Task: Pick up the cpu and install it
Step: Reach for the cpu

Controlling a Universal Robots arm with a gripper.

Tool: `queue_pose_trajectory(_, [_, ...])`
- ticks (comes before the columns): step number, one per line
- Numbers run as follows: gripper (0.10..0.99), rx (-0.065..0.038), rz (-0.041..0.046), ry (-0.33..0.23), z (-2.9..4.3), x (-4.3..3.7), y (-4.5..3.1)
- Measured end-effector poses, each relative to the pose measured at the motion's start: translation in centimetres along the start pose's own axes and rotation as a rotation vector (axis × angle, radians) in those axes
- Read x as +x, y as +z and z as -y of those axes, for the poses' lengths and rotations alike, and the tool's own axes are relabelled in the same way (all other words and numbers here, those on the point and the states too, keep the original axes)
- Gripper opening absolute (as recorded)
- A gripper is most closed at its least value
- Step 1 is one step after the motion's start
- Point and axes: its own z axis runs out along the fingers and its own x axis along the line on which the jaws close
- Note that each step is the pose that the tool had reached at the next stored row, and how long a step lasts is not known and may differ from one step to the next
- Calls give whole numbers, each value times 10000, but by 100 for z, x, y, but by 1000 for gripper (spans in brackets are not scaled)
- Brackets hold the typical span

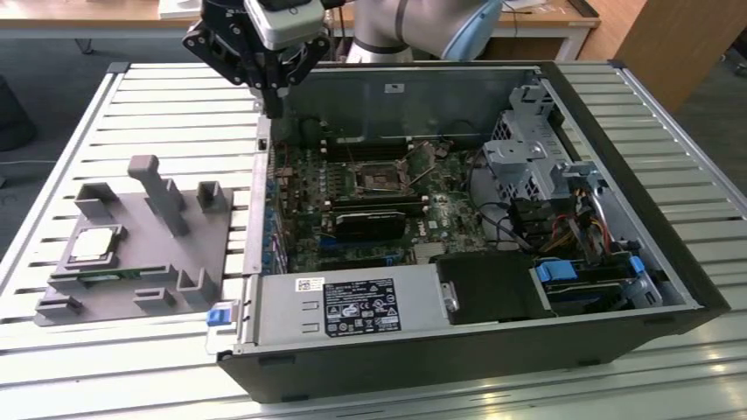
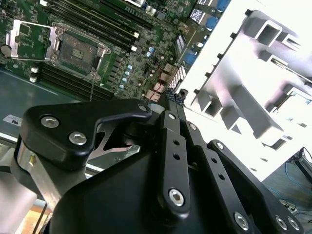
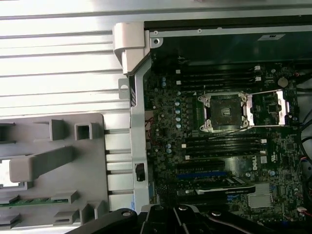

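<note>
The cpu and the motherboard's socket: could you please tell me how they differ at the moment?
The cpu lies on the grey fixture outside the case; the socket sits on the motherboard inside it. The cpu shows a silvery top plate; the socket is dark and empty in the middle, framed in metal. Both are flat and roughly square.

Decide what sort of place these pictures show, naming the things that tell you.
Probably a robotics lab or workshop for computer assembly trials: a robot arm reaches over an opened computer case on a slatted metal table, with the cpu lying in a grey fixture beside it.
</note>
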Motion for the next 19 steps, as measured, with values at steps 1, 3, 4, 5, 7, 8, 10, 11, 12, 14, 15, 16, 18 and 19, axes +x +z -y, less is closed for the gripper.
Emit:
queue_pose_trajectory(1, [106, 0, 0, -1, 1, 8, 0])
queue_pose_trajectory(3, [106, 0, 0, 0, 2, 25, -1])
queue_pose_trajectory(4, [106, 0, 0, -1, 3, 33, -1])
queue_pose_trajectory(5, [106, 0, 0, -1, 3, 42, -1])
queue_pose_trajectory(7, [106, 0, 0, 0, 4, 60, -2])
queue_pose_trajectory(8, [106, 0, 0, 0, 5, 68, -2])
queue_pose_trajectory(10, [106, 0, 0, 0, 6, 85, -2])
queue_pose_trajectory(11, [106, 0, 0, 0, 7, 93, -2])
queue_pose_trajectory(12, [106, 0, 0, 0, 8, 101, -2])
queue_pose_trajectory(14, [106, 0, 0, 0, 9, 119, -3])
queue_pose_trajectory(15, [106, 0, 0, 0, 9, 127, -3])
queue_pose_trajectory(16, [106, 0, 0, 0, 10, 135, -3])
queue_pose_trajectory(18, [106, 0, 0, 0, 11, 150, -4])
queue_pose_trajectory(19, [106, 0, 0, 0, 12, 157, -4])
